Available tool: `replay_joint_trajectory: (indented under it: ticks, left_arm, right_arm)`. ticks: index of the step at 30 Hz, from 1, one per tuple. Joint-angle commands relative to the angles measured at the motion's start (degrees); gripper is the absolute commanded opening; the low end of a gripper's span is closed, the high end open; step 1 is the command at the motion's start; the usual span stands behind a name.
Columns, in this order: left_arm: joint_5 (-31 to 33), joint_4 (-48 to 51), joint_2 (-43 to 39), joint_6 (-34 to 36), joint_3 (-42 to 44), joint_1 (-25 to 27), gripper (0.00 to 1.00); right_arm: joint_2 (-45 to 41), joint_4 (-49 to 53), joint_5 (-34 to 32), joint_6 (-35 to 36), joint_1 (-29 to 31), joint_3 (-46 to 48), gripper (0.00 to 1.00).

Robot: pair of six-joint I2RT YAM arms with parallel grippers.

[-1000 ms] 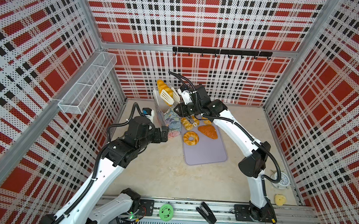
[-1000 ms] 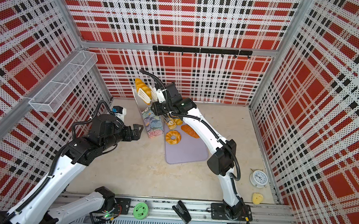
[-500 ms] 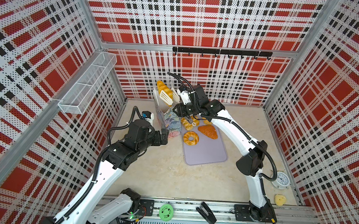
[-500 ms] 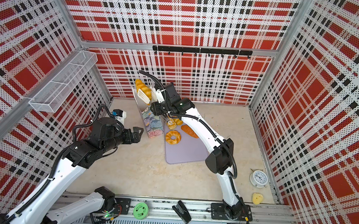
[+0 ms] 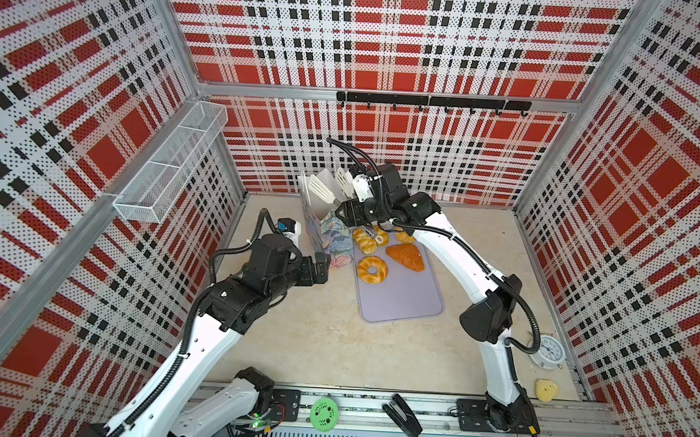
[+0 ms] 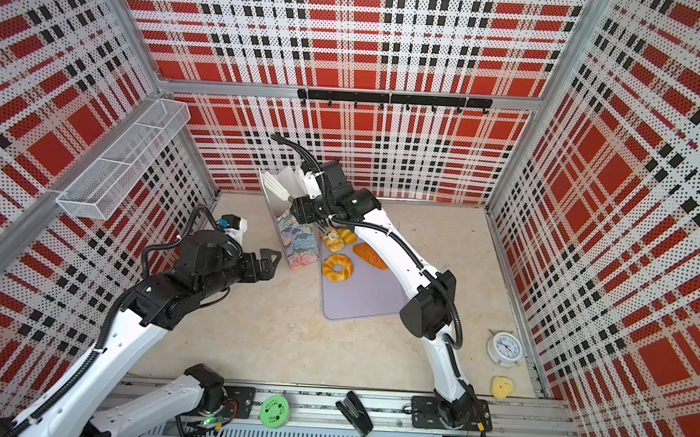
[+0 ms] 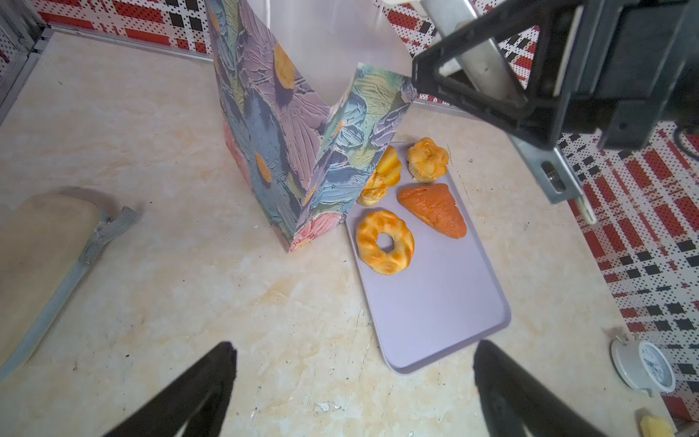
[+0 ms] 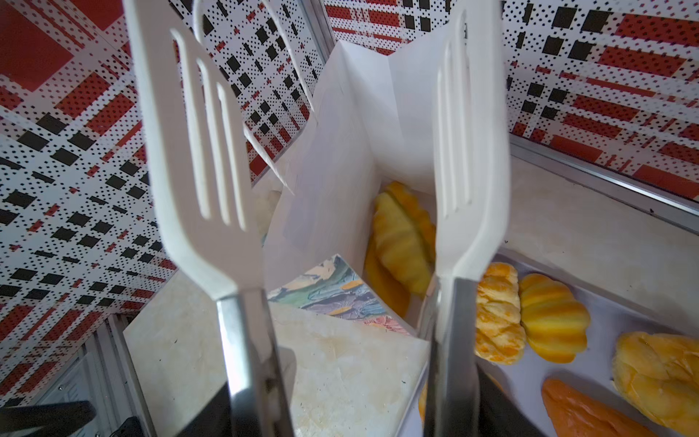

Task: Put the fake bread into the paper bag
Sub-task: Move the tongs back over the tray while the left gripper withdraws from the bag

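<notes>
Golden-yellow toy croissant [image 8: 401, 238] is seen inside the floral paper bag [image 7: 287, 143], far left. White slotted tongs [image 8: 196, 159] are clamped by the right gripper [image 5: 352, 214]; the left gripper [image 7: 353, 350] is held wide apart, empty.

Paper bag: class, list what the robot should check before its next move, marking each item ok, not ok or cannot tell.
1. Paper bag standing, mouth open: ok.
2. Tongs spread and empty above the bag: ok.
3. Croissant lying inside the bag: ok.
4. Right claw gripping the tongs' handles: ok.
5. Left claw open, apart from the bag: ok.
6. All bread bagged: not ok; ring doughnut and other pieces lie on the tray.
</notes>
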State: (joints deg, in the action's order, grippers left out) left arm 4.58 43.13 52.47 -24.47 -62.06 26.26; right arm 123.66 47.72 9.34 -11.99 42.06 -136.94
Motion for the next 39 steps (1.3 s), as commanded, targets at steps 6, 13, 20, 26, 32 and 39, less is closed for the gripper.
replay_joint_trajectory:
  ticks: [6,13,20,26,32,39]
  left_arm:
    - [2.29,-0.86,-0.24,-1.64,-0.98,2.24,0.99]
    - [5.65,-0.76,-0.03,-1.49,-1.92,4.21,0.99]
    - [10.43,-1.96,0.76,-2.35,-1.24,9.44,0.99]
    - [13.86,-3.07,2.22,-3.14,-0.32,14.65,0.99]
    - [20.93,-6.88,2.0,-4.02,2.02,20.85,0.99]
    - [26.45,-9.67,2.04,-6.52,4.32,25.76,0.99]
  right_arm:
    - [-5.09,-1.05,-1.42,2.8,-0.14,0.94,0.66]
    - [-13.02,-2.58,-3.64,4.67,-0.14,10.78,0.65]
    - [-22.37,-7.54,-5.08,5.29,-1.36,25.24,0.64]
    - [-29.53,-8.57,-7.57,6.43,-3.54,35.84,0.64]
    - [-35.75,-9.06,-7.5,6.71,-6.89,45.27,0.63]
    - [-42.35,-8.8,-7.81,6.56,-11.44,56.35,0.63]
